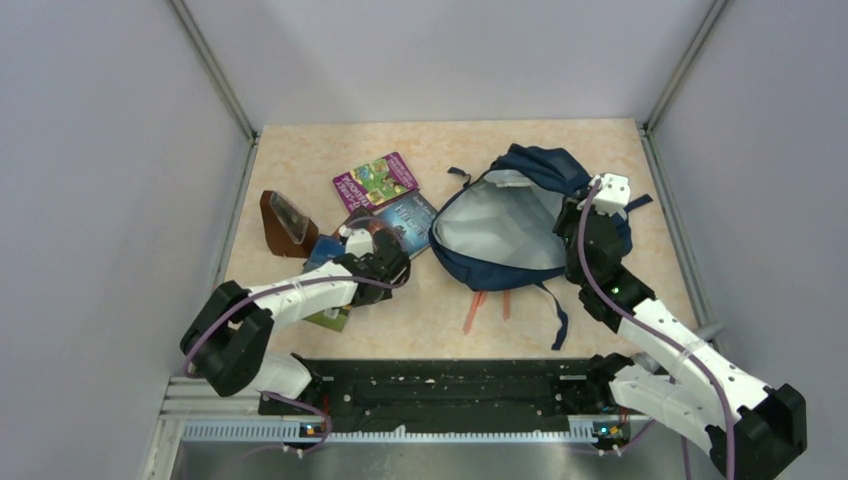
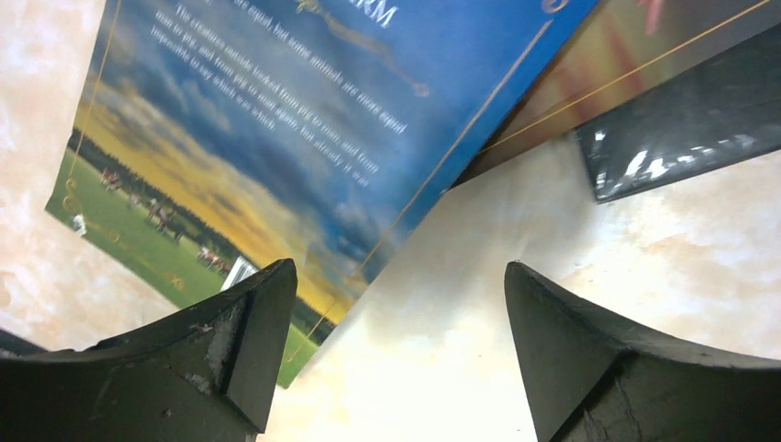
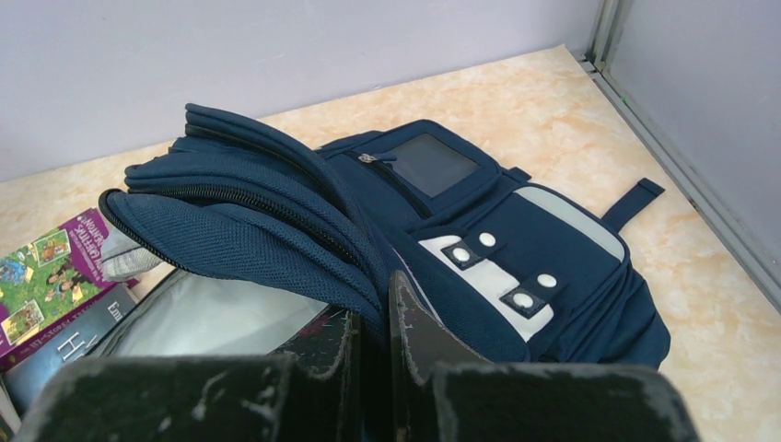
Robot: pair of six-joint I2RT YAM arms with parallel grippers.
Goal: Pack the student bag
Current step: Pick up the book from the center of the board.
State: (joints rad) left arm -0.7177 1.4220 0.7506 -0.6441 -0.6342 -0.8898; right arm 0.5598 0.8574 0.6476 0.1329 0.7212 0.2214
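Status: barely started, by my read. The student bag [image 1: 500, 228] lay on the tabletop [image 1: 440, 320], right of centre. Main compartment was unzipped with its mouth facing left; grey lining showed, nothing visible inside.

- right gripper [image 3: 373, 318]: jaws pinched tight on the edge of the bag's top flap, holding the mouth up.
- left gripper [image 2: 396, 285]: low over the blue book [image 2: 276, 138], jaws spread wide, nothing in them. One finger was over the cover's corner, the other over bare tabletop. No grip made.

Left to pack, all outside the bag on its left: the blue book, a dark book [image 1: 412, 213] just beside the bag's mouth, a purple book [image 1: 375, 180] farther back, and a brown case [image 1: 283, 222] far left.

In the way: the books overlapped, and the blue one lay flat, so getting a jaw under it looked awkward. The dark book sat between it and the opening. The straps [image 1: 555, 315] trailed on the near side, clear of that path.
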